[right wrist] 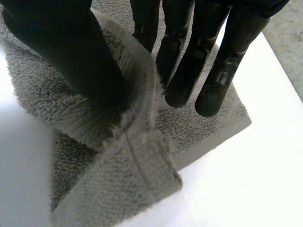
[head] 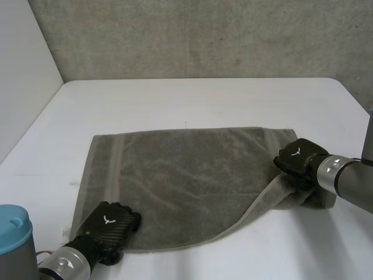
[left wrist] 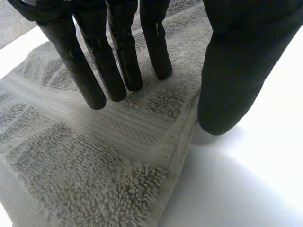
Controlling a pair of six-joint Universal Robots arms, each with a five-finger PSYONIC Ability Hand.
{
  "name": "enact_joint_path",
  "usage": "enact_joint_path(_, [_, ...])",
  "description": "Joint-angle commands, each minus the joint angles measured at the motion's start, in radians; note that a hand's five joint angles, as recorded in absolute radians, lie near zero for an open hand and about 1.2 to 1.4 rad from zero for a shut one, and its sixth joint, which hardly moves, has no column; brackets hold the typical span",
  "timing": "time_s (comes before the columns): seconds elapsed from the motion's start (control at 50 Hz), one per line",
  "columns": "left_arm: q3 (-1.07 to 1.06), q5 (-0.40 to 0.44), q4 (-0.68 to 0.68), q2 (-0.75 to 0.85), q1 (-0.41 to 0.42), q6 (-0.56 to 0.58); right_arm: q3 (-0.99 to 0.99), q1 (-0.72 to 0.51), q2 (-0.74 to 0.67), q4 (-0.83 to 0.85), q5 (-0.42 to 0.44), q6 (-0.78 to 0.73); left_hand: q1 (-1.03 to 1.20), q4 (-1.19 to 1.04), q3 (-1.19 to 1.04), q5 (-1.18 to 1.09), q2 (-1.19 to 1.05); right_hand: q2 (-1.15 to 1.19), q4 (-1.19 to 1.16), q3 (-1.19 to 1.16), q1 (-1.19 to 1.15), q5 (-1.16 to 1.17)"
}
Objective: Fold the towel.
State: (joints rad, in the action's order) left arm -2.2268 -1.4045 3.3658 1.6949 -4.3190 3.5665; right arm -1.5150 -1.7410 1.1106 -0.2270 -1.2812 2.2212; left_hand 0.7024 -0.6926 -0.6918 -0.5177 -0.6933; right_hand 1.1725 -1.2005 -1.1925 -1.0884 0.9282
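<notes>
Towel, grey-brown terry cloth, rectangular, with woven border band (head: pixel 186 175). Item for folding; single layer, one corner turned up.

Right hand, black (head: pixel 298 160): fingers (right wrist: pixel 189 71) straight on the pile. The thumb (right wrist: pixel 71 52) presses toward them from the other side of a raised ridge of cloth. This is a pinch on the hemmed edge, at the towel corner nearest the right side of the white table (head: pixel 204 99). That corner stands off the table and curls over the cloth beneath.

Left hand, black (head: pixel 111 224): fingers (left wrist: pixel 118 71) straight, tips resting on the border band at the towel corner toward the table's near-left. The thumb (left wrist: pixel 236 71) sits just beside the hem over bare table, with no cloth between it and the fingers. No hold taken.

Position: towel lies flat on the table's near half, its far edge about mid-table.

Handling note (judgement): the left thumb should go under the hem to match the right hand's pinch before any lift. Both corners are then best raised level and carried together toward the table's far side. Edges need to meet square so the terry neither drags nor skews.
</notes>
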Motion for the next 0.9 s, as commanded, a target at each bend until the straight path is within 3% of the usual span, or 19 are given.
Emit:
enact_joint_path(0.02, [0.004, 0.001, 0.052, 0.011, -0.01, 0.0, -0.002, -0.002, 0.0, 0.0, 0.0, 0.0, 0.245, -0.255, -0.255, -0.255, -0.254, 0.224, -0.196, -0.204, -0.308, 0.294])
enact_joint_path(0.32, [0.025, -0.027, 0.052, 0.017, -0.025, 0.0, -0.002, -0.002, 0.002, 0.001, 0.0, 0.0, 0.492, -0.501, -0.502, -0.502, -0.501, 0.224, -0.196, -0.204, -0.308, 0.294])
enact_joint_path(0.36, [0.036, -0.051, 0.052, 0.017, -0.031, 0.0, -0.002, -0.002, 0.003, 0.005, -0.001, 0.0, 0.693, -0.703, -0.703, -0.703, -0.702, 0.224, -0.196, -0.204, -0.308, 0.294])
enact_joint_path(0.52, [0.09, -0.057, 0.072, 0.054, -0.08, 0.0, -0.002, -0.005, 0.002, 0.035, -0.003, 0.006, 0.694, -0.704, -0.704, -0.704, -0.703, 0.224, -0.196, -0.204, -0.308, 0.294])
enact_joint_path(0.6, [0.139, -0.057, 0.101, 0.112, -0.088, 0.006, 0.018, -0.003, -0.002, 0.087, -0.001, 0.081, 0.694, -0.704, -0.704, -0.704, -0.703, 0.224, -0.196, -0.204, -0.308, 0.294])
enact_joint_path(0.9, [0.565, -0.056, 0.185, 0.388, -0.116, 0.011, 0.167, -0.028, -0.12, 0.278, -0.01, 0.172, 0.694, -0.704, -0.704, -0.704, -0.703, 0.224, -0.196, -0.204, -0.308, 0.294])
